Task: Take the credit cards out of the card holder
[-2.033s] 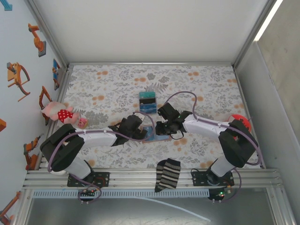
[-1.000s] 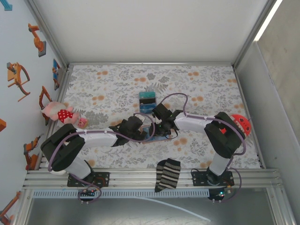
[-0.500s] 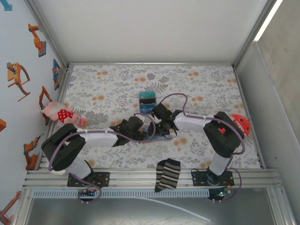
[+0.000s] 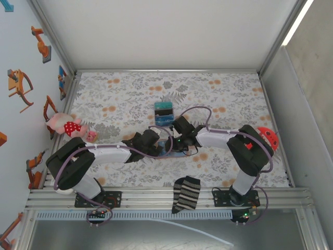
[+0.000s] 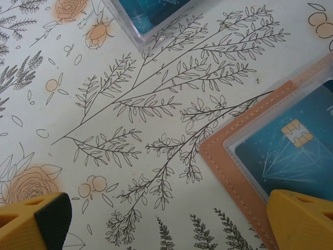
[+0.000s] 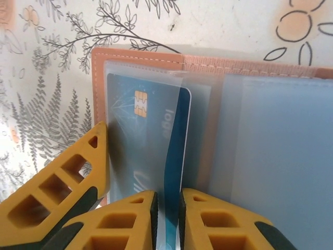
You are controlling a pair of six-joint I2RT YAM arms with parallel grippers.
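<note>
Right gripper closing on credit card (image 6: 174, 156), above open card holder (image 6: 218, 63)

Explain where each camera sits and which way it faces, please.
Top external: above and behind the arms, looking down on the floral table; left arm and right arm show.
Left wrist: on the left arm, facing down at the table; the open left pincer's yellow tips show.
Right wrist: on the right arm, close over the card holder; the right pincer is closing on a credit card.
Shared: both wrist views show the tan card holder.
</note>
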